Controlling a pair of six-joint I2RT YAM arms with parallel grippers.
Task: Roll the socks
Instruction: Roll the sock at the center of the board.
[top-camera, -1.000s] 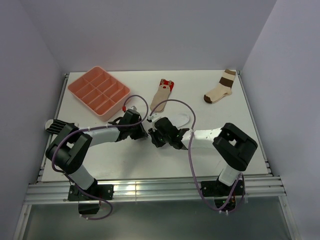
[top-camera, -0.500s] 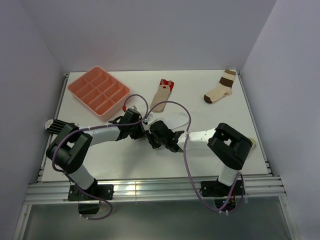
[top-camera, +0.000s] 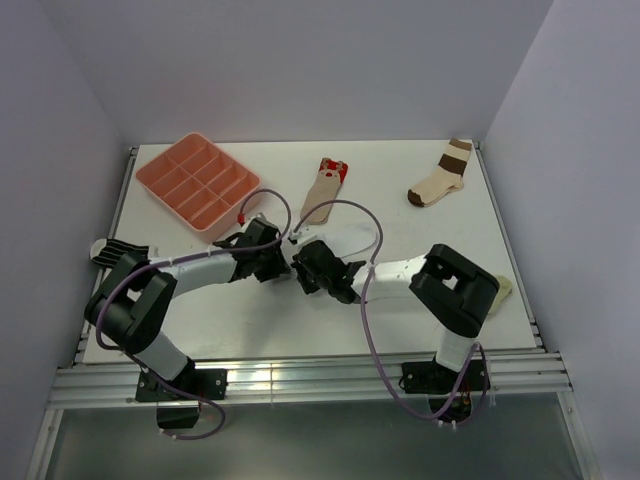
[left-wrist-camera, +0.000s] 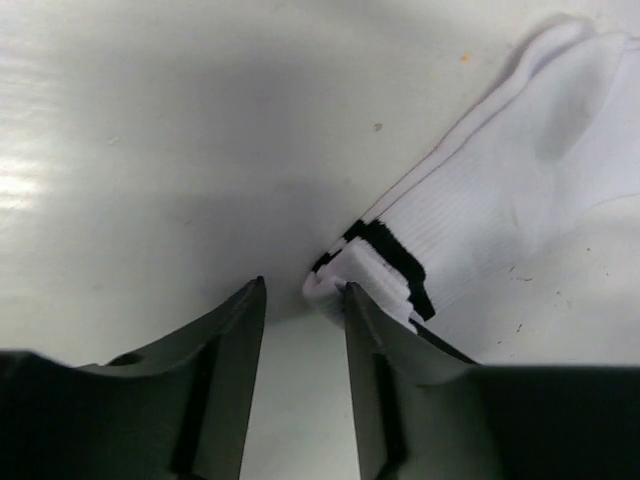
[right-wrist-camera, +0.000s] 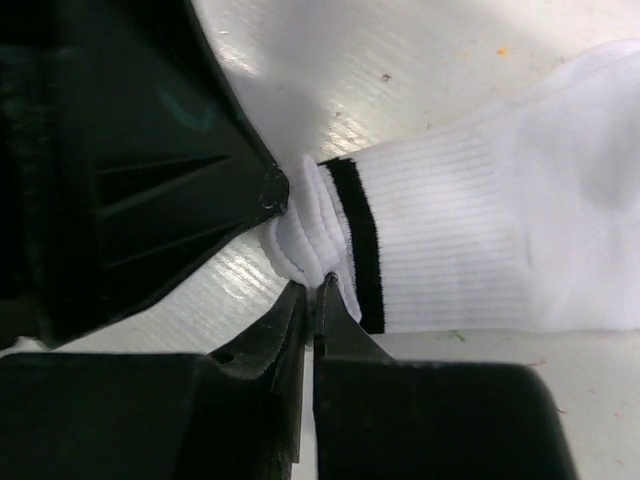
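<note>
Right claw (right-wrist-camera: 308, 285): jaws all but closed, only a thin slit between them, tips at the folded cuff of the white sock (right-wrist-camera: 480, 200); it seems to nip the edge of that fold. Left claw (left-wrist-camera: 303, 292): jaws partly open, holding nothing, cuff resting against the inner face of one finger with the gap beside it bare. The left claw's dark finger fills the upper left of the right wrist view, so the two heads are almost touching at the cuff. Change over the last second: the right forearm and elbow swing toward the pink tray (top-camera: 198, 187), and the right claw stays close to the left one. Sock sits on the tabletop (top-camera: 250, 320), nearer the arm bases than the tray and off its right corner. Cuff is doubled over, black bands just past the fold; the rest lies flat. Judgement: roll barely begun, and the left claw probably needs to take the fold before another turn. Tan sock (top-camera: 323, 190), right of the tray, and striped sock (top-camera: 112, 249), off its near-left side, both lie unrolled.
</note>
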